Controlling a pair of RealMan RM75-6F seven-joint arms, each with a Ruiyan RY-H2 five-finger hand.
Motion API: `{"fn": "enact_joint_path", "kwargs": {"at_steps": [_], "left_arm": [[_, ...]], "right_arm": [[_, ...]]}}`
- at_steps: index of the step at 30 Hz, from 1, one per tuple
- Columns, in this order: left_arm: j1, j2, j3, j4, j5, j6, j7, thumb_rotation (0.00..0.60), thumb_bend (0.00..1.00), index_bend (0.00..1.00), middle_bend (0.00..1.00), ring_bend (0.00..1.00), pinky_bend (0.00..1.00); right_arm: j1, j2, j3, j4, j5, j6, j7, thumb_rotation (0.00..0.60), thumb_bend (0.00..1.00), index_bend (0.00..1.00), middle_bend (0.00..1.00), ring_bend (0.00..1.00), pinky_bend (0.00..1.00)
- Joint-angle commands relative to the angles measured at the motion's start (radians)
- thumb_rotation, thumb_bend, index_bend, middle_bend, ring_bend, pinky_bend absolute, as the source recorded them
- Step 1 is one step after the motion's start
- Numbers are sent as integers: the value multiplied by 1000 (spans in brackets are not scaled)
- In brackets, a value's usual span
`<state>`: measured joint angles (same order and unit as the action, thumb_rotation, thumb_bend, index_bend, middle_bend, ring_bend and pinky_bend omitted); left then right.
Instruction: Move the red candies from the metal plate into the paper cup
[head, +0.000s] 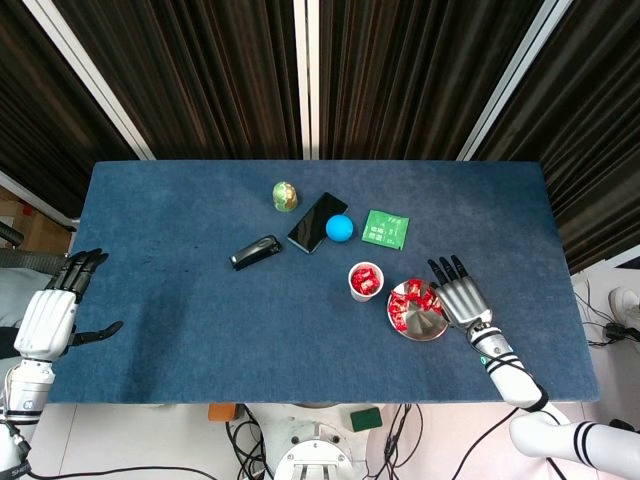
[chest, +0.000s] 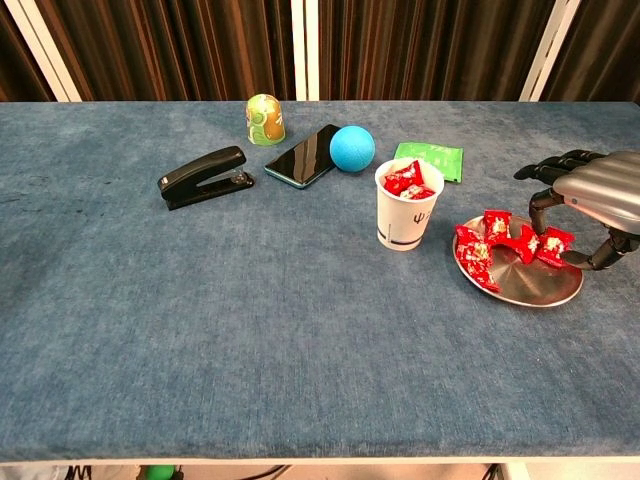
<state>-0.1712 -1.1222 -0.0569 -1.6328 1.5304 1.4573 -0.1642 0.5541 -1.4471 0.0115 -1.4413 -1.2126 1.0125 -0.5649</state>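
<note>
— Where do I stand right now?

— Your right hand hangs over the far right edge of the metal plate, fingers spread and curled downward, holding nothing; a fingertip and the thumb are down among the wrappers, and I cannot tell whether they touch one yet. I'd judge you are in the reach for another pick. The red candies lie in an arc along the plate's back and left rim; the near part of the plate is bare metal.

— And the cup?

— The paper cup stands upright just left of the plate, apart from it, and it is already heaped with red wrappers above the rim.

— What does the next move want?

— Pinch the candy nearest your fingers, at the right end of the arc — cleanly, one wrapper. Lift clear of the rim, carry left and release low over the heap; the pile is high, so a drop from above could bounce out.

— My left hand?

— Your left hand waits at the table's left edge, fingers apart, empty — well away from everything.
</note>
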Motion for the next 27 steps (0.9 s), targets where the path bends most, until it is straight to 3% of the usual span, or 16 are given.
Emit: {"fn": "enact_joint_path", "kwargs": {"at_steps": [1,27], "left_arm": [[-1,0,0,0,1,-1,0,600,86,110,66,51,223],[0,-1,0,1,0,0,-1,600,85,110,65,51,223]], "right_arm": [[-1,1,0,-1,0,0,-3,600,347,420,15,0,0],[-2,-1,4,-6,13,-9,-36,600,355,480,18,0,0]]}}
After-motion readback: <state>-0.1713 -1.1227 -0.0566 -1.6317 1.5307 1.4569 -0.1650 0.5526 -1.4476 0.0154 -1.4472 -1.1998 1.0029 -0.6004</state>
